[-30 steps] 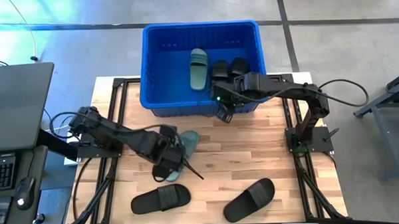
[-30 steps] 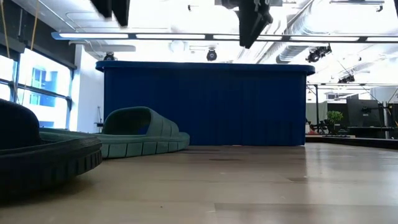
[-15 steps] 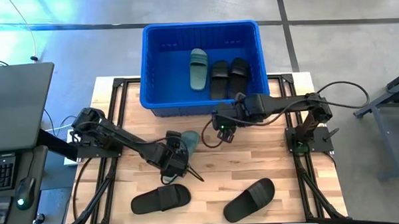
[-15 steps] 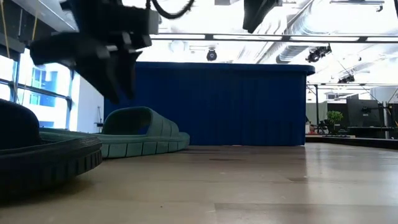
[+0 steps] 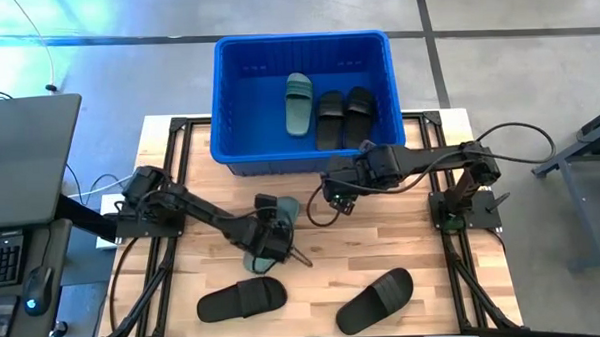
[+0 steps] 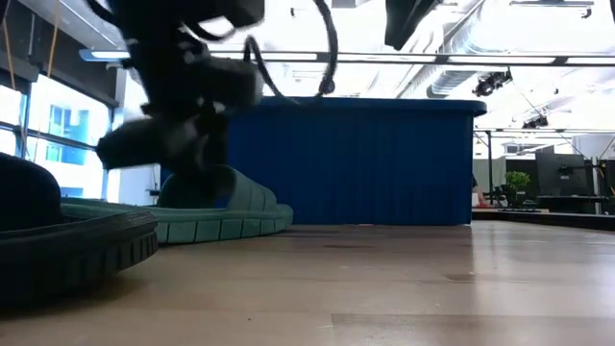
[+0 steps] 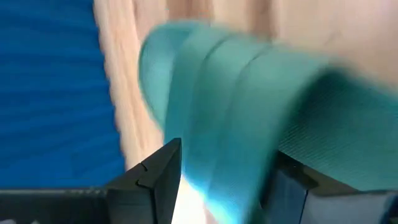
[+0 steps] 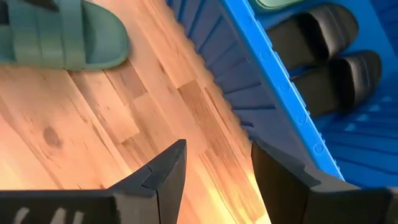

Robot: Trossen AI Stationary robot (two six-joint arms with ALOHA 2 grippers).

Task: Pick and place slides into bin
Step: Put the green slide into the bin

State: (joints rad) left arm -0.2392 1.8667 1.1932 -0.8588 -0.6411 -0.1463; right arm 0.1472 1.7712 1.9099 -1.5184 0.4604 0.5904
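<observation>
High view, two black slides (image 5: 242, 300) near green slide (image 5: 279, 221)

1. Pale wooden plank tabletop (image 5: 383, 241): smooth, with a slight sheen.
2. Bright blue plastic bin (image 5: 228, 101): ribbed, glossy walls.
3. Sage green rubbery slide (image 8: 68, 40): matt, with a ridged strap.
4. Black rubbery slides (image 5: 243, 299): matt.
</observation>
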